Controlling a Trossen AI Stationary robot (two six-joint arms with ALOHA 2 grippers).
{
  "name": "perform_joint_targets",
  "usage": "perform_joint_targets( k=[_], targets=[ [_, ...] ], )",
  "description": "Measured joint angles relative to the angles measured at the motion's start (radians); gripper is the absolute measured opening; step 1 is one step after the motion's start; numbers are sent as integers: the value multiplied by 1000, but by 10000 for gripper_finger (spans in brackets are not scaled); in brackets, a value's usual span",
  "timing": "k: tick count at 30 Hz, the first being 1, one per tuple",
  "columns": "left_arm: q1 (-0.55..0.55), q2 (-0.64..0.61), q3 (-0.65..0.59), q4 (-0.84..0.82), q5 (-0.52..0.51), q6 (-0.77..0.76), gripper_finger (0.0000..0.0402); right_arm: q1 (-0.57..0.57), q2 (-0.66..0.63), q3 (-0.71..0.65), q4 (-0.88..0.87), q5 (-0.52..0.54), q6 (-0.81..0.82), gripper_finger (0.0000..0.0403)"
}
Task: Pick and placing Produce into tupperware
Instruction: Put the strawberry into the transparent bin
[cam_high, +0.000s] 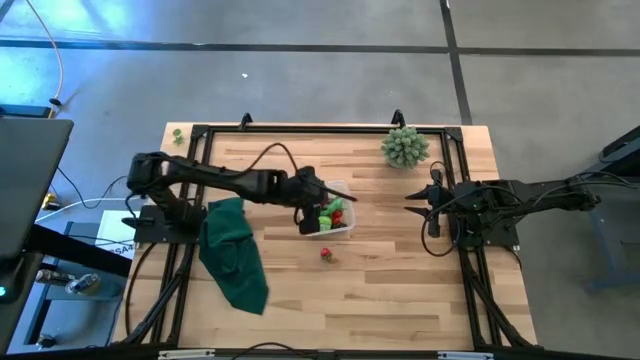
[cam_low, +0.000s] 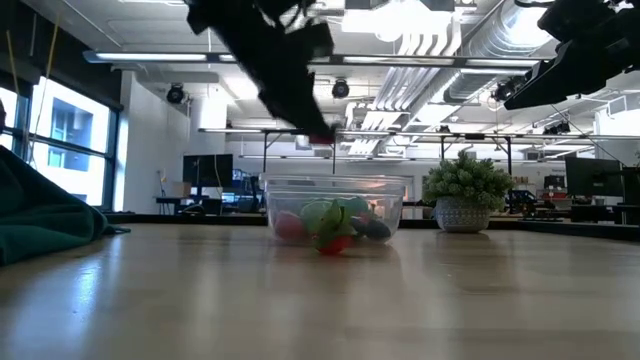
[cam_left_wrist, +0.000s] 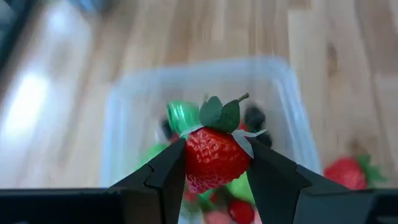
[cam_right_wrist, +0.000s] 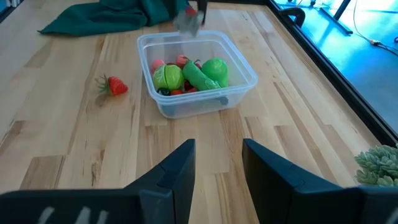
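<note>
Cloth, dark green, lies left of the tupperware on the desk. Left tool hangs above the tupperware, clamped on a strawberry. Another strawberry lies just beside the tupperware. Right tool waits well right of it, fingers apart, holding nothing.

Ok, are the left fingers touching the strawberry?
Touching. The left wrist view shows both fingers pressed against the strawberry's sides, above the tupperware.
</note>
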Motion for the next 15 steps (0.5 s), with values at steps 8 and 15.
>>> perform_joint_targets(
  k=[8,15],
  targets=[
    [51,71,-21,7,25,-36,150,0,0,0,0,0,0,123],
    [70,95,-22,13,74,-37,151,0,0,0,0,0,0,123]
  ],
)
